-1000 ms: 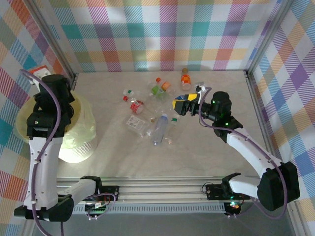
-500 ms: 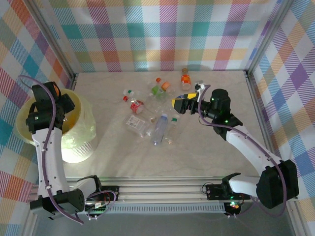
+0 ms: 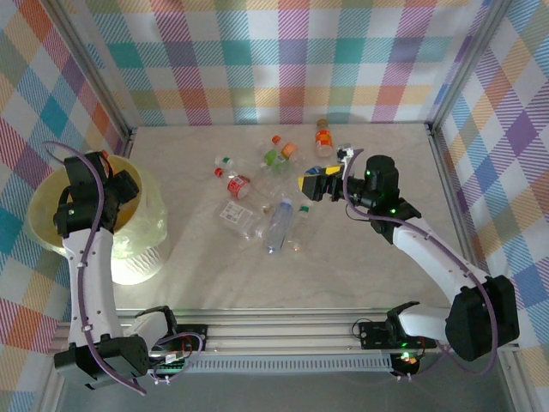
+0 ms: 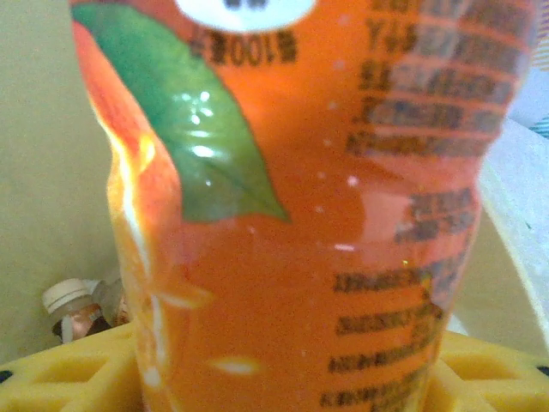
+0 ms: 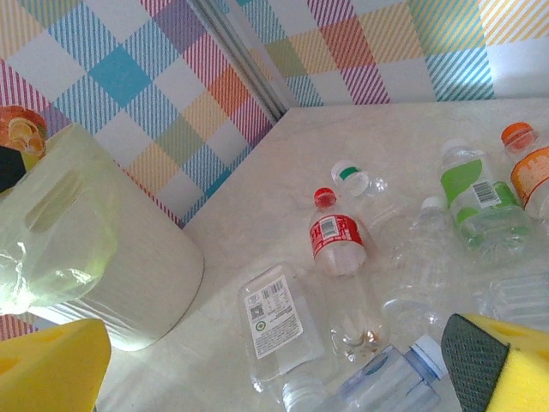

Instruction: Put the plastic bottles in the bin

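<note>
My left gripper point(image 3: 107, 169) hangs over the back of the pale yellow bin point(image 3: 39, 225). It is shut on an orange bottle point(image 4: 292, 223) with a green leaf label, which stands upright between the yellow pads point(image 4: 60, 378). That bottle also shows above the bin point(image 5: 111, 257) as an orange spot point(image 5: 21, 129). Several plastic bottles point(image 3: 266, 199) lie scattered mid-table: a red-labelled one point(image 5: 336, 239), a clear flat one point(image 5: 279, 318), a green-labelled one point(image 5: 476, 193) and a blue-tinted one point(image 3: 279, 225). My right gripper point(image 3: 316, 182) hovers open just right of the pile, nothing between its fingers point(image 5: 51, 369).
An orange-capped bottle point(image 3: 323, 137) lies near the back wall. Plaid cloth walls and metal posts point(image 3: 433, 129) close in the table on three sides. A metal rail point(image 3: 283, 326) runs along the front. Bare tabletop point(image 3: 214, 275) stretches between the bin and the pile.
My left arm has dropped lower over the bin with the orange bottle. My right gripper has stayed in place, still open.
</note>
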`<move>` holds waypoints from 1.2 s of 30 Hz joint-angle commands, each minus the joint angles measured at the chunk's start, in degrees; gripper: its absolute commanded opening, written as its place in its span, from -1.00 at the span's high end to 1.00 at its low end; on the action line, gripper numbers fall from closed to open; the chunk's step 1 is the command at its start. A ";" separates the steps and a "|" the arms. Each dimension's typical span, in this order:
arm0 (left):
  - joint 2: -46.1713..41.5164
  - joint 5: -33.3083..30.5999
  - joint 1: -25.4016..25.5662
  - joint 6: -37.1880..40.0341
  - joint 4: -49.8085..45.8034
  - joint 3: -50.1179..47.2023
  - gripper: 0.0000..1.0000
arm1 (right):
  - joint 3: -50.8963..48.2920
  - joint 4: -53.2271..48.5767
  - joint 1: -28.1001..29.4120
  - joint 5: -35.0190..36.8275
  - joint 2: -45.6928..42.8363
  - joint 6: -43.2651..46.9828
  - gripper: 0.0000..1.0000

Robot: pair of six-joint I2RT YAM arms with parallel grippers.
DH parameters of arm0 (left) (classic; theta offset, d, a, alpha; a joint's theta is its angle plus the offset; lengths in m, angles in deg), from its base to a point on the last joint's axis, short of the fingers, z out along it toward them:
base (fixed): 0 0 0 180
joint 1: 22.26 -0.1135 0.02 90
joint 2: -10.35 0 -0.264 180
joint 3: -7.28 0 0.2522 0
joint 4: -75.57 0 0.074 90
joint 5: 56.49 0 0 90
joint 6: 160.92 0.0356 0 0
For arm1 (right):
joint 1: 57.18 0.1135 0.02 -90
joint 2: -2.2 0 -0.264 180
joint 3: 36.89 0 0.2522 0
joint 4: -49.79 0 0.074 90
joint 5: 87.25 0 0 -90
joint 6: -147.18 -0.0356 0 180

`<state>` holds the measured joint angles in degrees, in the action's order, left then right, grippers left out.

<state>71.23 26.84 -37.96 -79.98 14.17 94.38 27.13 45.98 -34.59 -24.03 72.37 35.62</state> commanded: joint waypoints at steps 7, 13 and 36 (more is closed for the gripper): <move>0.33 7.34 -0.56 -1.22 0.70 -0.59 -0.35 | 2.10 -1.78 0.44 -2.45 1.41 0.47 -0.99; 0.55 6.77 -0.63 -1.30 -0.16 0.46 -0.38 | 1.99 -1.90 0.43 -3.82 1.96 0.83 -0.99; -2.33 10.23 -0.56 -6.14 -6.07 9.73 -0.78 | -1.17 -3.21 0.44 8.82 5.42 -8.15 -0.99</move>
<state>70.55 33.59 -38.12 -84.17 9.40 101.79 27.11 43.41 -34.57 -18.79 76.96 31.09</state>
